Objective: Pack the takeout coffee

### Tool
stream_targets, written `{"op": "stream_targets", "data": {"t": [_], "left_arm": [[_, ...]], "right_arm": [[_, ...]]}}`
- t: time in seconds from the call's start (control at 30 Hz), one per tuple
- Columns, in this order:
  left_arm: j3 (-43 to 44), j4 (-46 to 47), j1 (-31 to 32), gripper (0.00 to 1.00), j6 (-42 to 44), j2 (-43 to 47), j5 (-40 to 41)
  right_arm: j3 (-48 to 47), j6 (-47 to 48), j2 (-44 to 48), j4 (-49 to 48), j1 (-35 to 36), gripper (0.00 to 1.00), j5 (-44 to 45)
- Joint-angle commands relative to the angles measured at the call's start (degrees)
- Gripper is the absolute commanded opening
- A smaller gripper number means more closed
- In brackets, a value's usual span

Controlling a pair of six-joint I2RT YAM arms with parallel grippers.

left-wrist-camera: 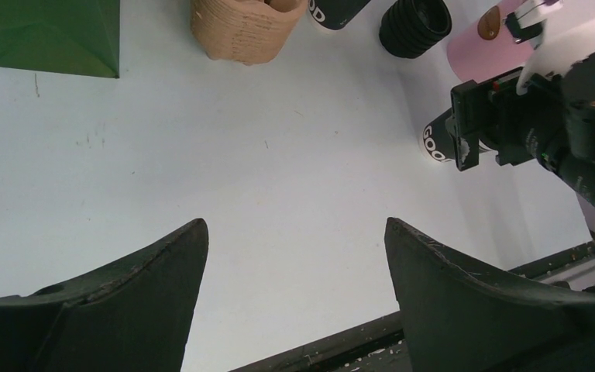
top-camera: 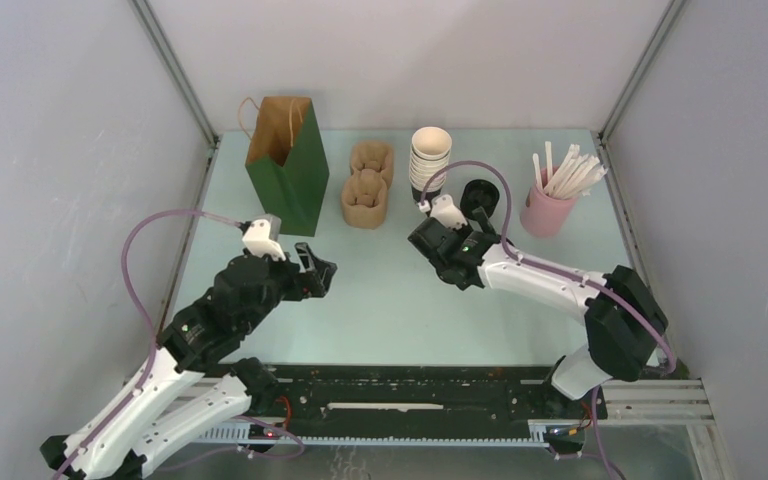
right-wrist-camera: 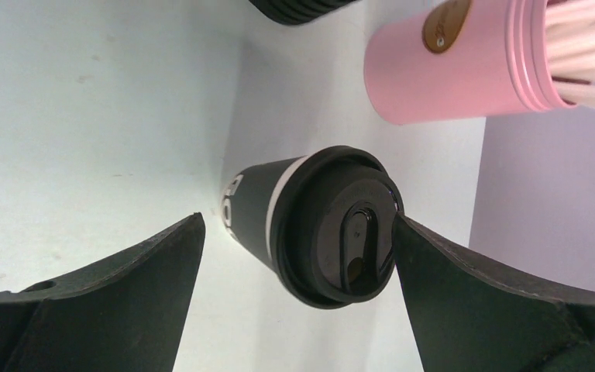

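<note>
Left gripper [left-wrist-camera: 294, 232]: wide open, empty, over the table [left-wrist-camera: 279, 155];
Right gripper [right-wrist-camera: 298, 225]: wide open, straddling the takeout coffee [right-wrist-camera: 333, 232]; contact unclear;
Coffee's place: on the table, centre right of the top view, under that gripper;
Green bag [top-camera: 295, 180]: upper left

You see the coffee [right-wrist-camera: 318, 225] standing upright on the table [right-wrist-camera: 85, 116]: a dark cup (white lettering on its side), black lid fitted on.
</note>
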State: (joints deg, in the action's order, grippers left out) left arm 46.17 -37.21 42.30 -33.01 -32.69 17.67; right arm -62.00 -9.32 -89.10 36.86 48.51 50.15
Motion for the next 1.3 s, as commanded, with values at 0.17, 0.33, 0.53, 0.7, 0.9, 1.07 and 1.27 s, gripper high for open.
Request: {"op": "stream_targets", "data": {"t": [0.17,0.33,0.53,0.7,0.9,1.07,1.27], "left_arm": [[-1.23,2.67,-0.18,0.92,-0.45,-1.37,-0.75],[-1.02,2.66,-0.20,0.95,-0.48,-1.84,-0.88],[-0.42,1.96,-0.18,0.97,-0.17,-3.27,-0.19],[0.83,-0.52,-0.33,0.99,0.57,-4.08,1.79],[5.05,-5.77,-3.43,0.99,2.69,-5.96,2.32],[13.52,-10.84,-8.44,1.00,6.35,-8.93,3.55],[27.19,-12.98,-21.30,0.98,10.31,-18.28,-1.05]], "right_arm": [[-5.24,-0.38,6.30,0.06,3.96,1.00,-5.79],[-5.22,-1.25,8.28,-2.61,5.23,1.00,-11.78],[-5.15,-2.65,7.56,-9.42,5.65,1.00,-20.77],[-5.16,-2.91,4.44,-18.13,5.35,1.00,-26.13],[-5.35,-6.85,-0.42,-33.43,1.18,0.99,-35.96],[-7.52,-5.53,-5.07,-41.49,0.94,0.99,-34.78],[-6.13,-2.90,-9.26,-44.33,1.53,0.98,-33.21]]}}
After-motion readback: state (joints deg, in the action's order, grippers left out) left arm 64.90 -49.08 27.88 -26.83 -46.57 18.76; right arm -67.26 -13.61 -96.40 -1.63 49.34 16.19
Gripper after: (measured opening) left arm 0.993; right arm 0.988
